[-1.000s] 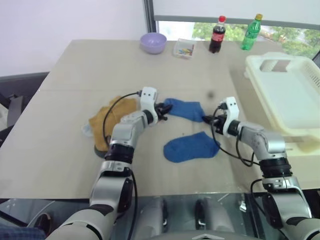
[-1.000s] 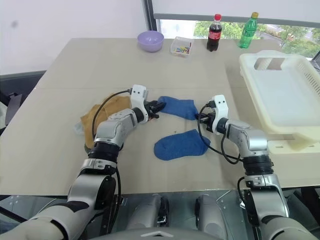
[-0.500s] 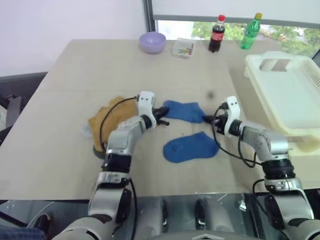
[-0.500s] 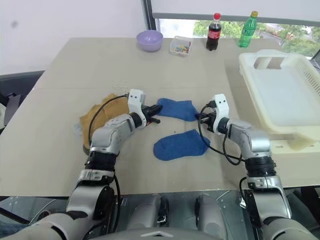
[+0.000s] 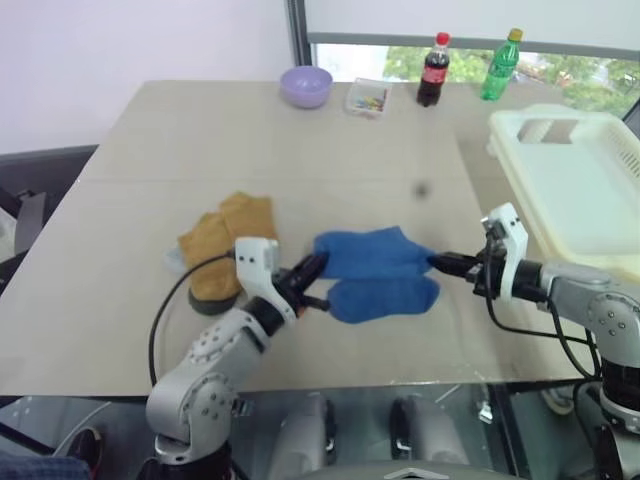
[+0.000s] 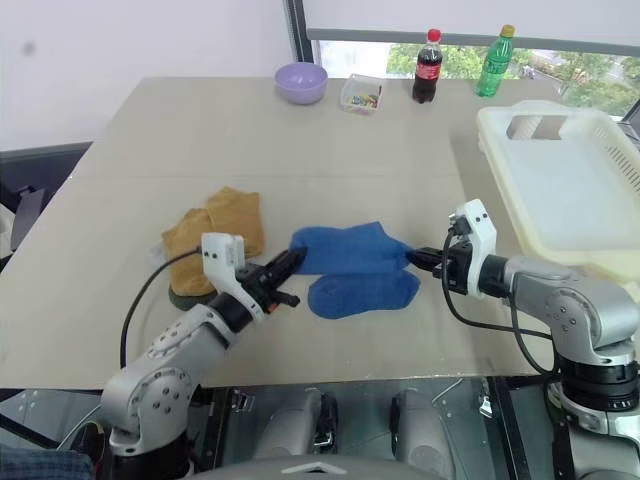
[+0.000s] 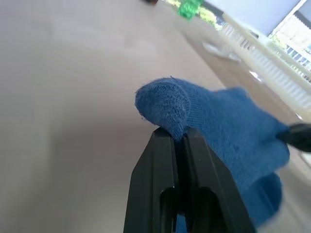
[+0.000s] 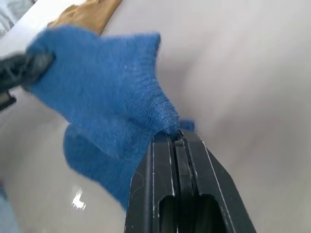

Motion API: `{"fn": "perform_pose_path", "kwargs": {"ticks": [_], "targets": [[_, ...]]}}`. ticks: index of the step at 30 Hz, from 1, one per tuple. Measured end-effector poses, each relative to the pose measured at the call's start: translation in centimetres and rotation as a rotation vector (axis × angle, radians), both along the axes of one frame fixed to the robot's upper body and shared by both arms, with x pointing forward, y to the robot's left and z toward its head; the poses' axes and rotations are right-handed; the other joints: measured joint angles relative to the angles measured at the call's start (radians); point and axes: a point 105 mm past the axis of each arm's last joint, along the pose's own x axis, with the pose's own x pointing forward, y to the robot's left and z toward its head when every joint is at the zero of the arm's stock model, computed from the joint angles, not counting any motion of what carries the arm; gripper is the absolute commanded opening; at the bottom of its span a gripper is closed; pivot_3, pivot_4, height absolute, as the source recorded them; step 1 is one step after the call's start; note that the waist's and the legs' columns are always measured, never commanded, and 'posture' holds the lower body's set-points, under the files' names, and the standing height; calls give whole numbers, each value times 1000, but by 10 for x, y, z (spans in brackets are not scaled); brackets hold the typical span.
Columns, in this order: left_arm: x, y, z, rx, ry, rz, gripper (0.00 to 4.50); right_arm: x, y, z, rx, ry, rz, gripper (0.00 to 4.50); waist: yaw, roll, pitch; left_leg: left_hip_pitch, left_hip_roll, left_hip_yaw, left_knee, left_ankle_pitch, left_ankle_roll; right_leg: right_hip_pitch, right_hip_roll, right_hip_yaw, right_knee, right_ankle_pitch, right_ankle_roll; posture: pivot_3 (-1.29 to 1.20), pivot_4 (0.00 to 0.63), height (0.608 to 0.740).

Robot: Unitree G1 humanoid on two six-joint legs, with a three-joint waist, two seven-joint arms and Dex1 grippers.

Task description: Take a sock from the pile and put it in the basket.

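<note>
Blue fuzz is stretching between the two hands: one blue sock [image 5: 368, 253] is hanging in the air above the tabletop [image 5: 250, 150], pinched at both ends. The left hand [image 5: 317, 268] is clamping its two black fingers [image 7: 167, 160] tight on one rounded end of that sock, and the right hand [image 5: 440, 263] is squeezing the opposite end, its fingers [image 8: 172, 155] pressed together on the fabric. The sock is spanning the gap between them, well short of the basket.

Right beneath it, the second blue sock [image 5: 385, 297] is lying flat on the tabletop, untouched. Two mustard-yellow socks [image 5: 222, 240] are sitting side by side over on the robot's left, overlapping at their edges, just beyond the left arm. So that is six socks counted: two blue, two yellow, and a dark green and a light grey one showing from under the yellow ones, one of them airborne.

The basket [image 5: 575, 185], cream-white with slotted sides and a cut-out handle, is standing at the right edge of the tabletop, one basket only, and no sock is showing inside it.

Along the far edge, a single lavender bowl [image 5: 306, 85] is standing beside one small clear tray [image 5: 368, 97] of coloured bits, and two bottles are lining up by the window: one dark cola bottle [image 5: 433, 68] with a red cap and one green bottle [image 5: 502, 64] with a yellow cap.
</note>
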Motion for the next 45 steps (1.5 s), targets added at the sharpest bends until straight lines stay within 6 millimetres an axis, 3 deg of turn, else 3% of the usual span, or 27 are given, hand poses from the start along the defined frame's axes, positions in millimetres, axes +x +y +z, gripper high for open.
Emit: {"fn": "perform_pose_path", "kwargs": {"ticks": [5,9,15,19,45], "targets": [[-23,-9,-17,131,58,-31,50,-7,-5,-1,-41,33,15,0,1,0,0,-1,0,1,0,0,1,0,0,1,-1,0,0,0,150,733],[-32,-16,-18,118,73,-15,50,-12,-5,-2,-52,68,39,0,5,0,0,-2,0,0,0,-1,2,-1,-1,1,-2,0,0,0,150,733],[-33,-17,-11,111,33,76,50,-15,-10,0,-78,86,48,0,14,0,0,-2,0,0,0,-1,1,-1,-1,0,-2,0,0,0,150,733],[-38,-22,-18,110,64,85,50,-15,-9,-4,-82,99,49,0,19,0,0,-3,0,0,0,-1,2,-3,-1,0,-2,0,0,0,150,733],[-19,-35,-29,46,76,76,50,-29,-14,-11,-126,162,50,0,23,0,0,-13,-1,-3,2,-1,2,-9,2,-2,-2,0,0,0,150,733]]}}
